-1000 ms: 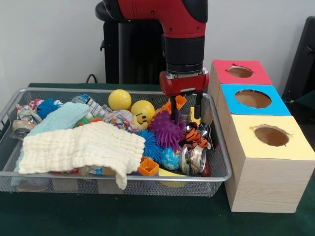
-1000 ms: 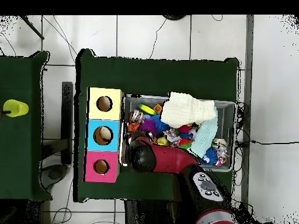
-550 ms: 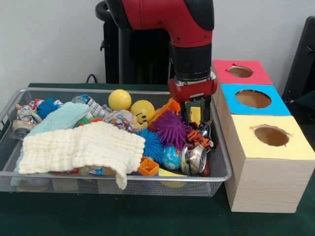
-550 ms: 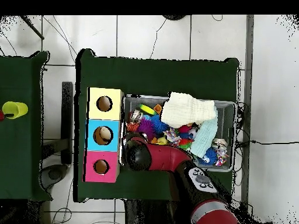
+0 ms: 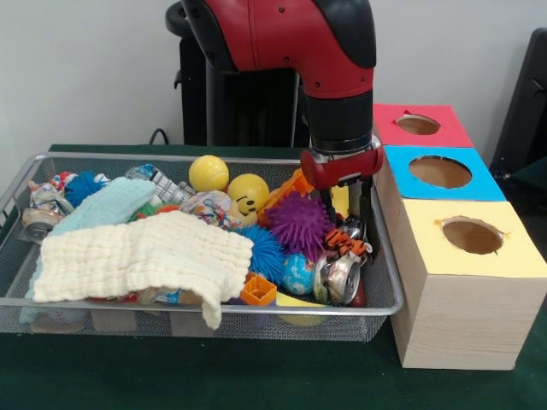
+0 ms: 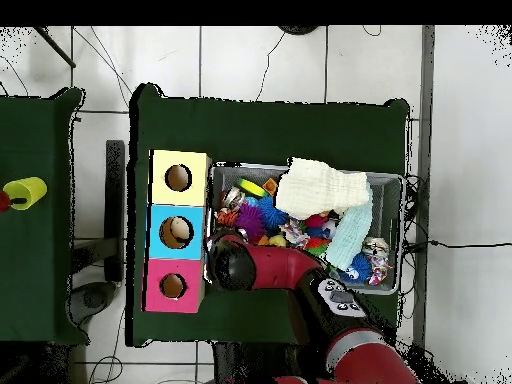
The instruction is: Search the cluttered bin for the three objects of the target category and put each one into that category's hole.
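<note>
Gripper (image 5: 344, 207) sits low in bin (image 5: 383, 282) over tiger toy (image 5: 344, 242); grip state unclear. Toy looks light, soft; pinch its body.

Toys under the cream cloth (image 5: 141, 256); fingers' (image 5: 354, 198) tips behind clutter.

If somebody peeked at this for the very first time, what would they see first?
Probably the big red robot arm coming down into the wire basket, its gripper low at the end nearest the boxes. Next, the jumble of toys there: a purple spiky ball, two yellow balls behind it, and a cream cloth draped over the front. Beside the basket stand three boxes with round holes, topped yellow, blue and red.
</note>
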You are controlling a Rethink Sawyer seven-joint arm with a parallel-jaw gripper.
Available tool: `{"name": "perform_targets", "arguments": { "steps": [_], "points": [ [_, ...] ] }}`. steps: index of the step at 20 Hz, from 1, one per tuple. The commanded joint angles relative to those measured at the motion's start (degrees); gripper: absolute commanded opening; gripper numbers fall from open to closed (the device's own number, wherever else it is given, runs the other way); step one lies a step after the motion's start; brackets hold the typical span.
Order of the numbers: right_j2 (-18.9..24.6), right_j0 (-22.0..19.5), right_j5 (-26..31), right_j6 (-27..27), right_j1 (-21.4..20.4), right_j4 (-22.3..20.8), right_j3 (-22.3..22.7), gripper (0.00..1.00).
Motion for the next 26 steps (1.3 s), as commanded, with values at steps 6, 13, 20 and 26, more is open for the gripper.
{"name": "perform_targets", "arguments": {
  "steps": [6, 13, 20, 26],
  "points": [
    [8.9, -0.4, 5.0, 0.0, 4.3, -6.4, -7.2, 1.00],
    [5.9, -0.9, -2.4, 7.0, 1.6, -6.3, -4.4, 1.00],
    [0.0, 0.7, -11.4, 16.7, -2.9, -0.7, -1.1, 1.00],
    [-3.6, 2.3, -17.6, 21.6, -4.2, 4.6, 1.1, 1.00]
  ]
}}
